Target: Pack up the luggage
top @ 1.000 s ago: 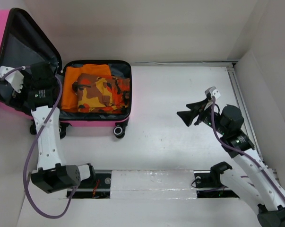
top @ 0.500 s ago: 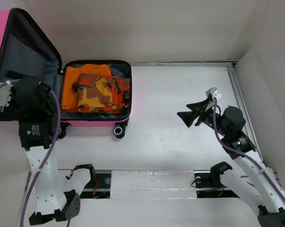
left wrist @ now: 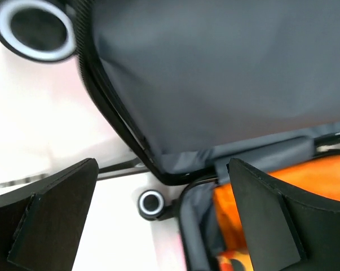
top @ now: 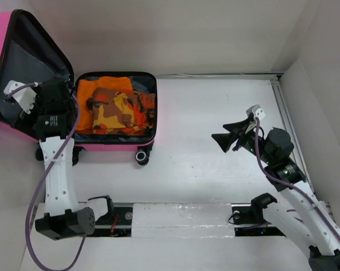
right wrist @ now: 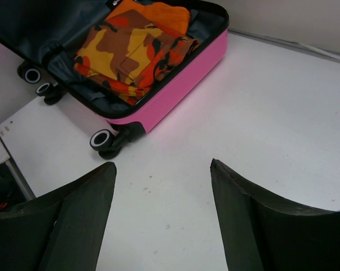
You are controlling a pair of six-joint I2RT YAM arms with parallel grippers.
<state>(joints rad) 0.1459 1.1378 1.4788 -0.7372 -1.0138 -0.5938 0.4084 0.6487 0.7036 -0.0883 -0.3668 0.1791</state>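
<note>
the luggage [top: 118, 148] lies open at the upper left of the frame with orange camouflage clothes [top: 122, 110] already inside, so closing its raised lid [top: 24, 59] seems all that is left; left fingers [left wrist: 265, 220] spread wide beside the lid, right fingers [right wrist: 74, 220] open, both empty

Suitcase [right wrist: 178, 83]: hot-pink shell, black trim, dark grey lining [left wrist: 226, 73]. Wheels [right wrist: 102, 139]: black with a pale ring. Top garment [top: 122, 113]: camouflage blotches of orange, yellow, brown and red. Lower garment [top: 99, 90]: plain orange. Table [top: 215, 113]: white. Left arm [top: 56, 169], right arm [top: 294, 209]: white links, black joints, purple cable [top: 27, 228]. Left gripper [left wrist: 162, 164], right gripper [right wrist: 162, 165]: black fingers, 2 each.
</note>
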